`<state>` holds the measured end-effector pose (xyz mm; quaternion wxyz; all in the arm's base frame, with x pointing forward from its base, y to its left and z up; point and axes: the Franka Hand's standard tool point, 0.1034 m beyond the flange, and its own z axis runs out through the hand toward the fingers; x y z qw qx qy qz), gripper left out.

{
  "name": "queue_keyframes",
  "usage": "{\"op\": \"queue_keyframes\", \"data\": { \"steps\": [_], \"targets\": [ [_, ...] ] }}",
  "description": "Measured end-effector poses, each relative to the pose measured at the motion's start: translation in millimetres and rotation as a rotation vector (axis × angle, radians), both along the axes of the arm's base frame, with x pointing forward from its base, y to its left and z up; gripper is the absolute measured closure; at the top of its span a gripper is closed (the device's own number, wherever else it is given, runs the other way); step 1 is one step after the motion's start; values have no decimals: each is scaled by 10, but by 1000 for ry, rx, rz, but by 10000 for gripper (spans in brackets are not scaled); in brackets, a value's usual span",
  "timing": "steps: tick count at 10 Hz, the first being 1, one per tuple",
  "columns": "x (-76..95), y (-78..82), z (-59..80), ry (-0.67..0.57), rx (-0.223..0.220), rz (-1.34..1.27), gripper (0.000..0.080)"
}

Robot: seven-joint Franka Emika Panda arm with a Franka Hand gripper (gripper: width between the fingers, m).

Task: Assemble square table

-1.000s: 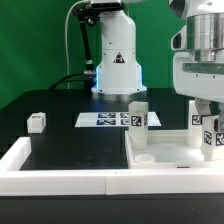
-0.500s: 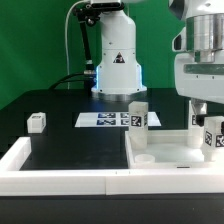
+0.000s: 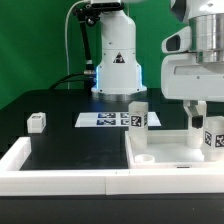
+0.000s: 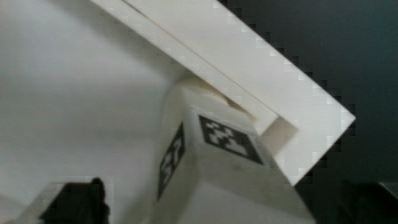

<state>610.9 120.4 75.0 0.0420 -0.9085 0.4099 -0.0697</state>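
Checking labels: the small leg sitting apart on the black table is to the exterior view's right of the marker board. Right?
Not quite. The exterior view shows the loose leg on the black table to the exterior view's left of the marker board, not its right.

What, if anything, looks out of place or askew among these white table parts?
Nothing looks spilled or damaged. One short white block leg sits alone on the black table at the exterior view's left, apart from the large white square plastic slab where other legs stand.
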Motion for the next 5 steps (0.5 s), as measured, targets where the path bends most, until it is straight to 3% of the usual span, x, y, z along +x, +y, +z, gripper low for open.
{"op": "queue_keyframes", "data": {
  "steps": [5],
  "targets": [
    [6, -5, 2, -5, -67, 342, 150]
  ]
}}
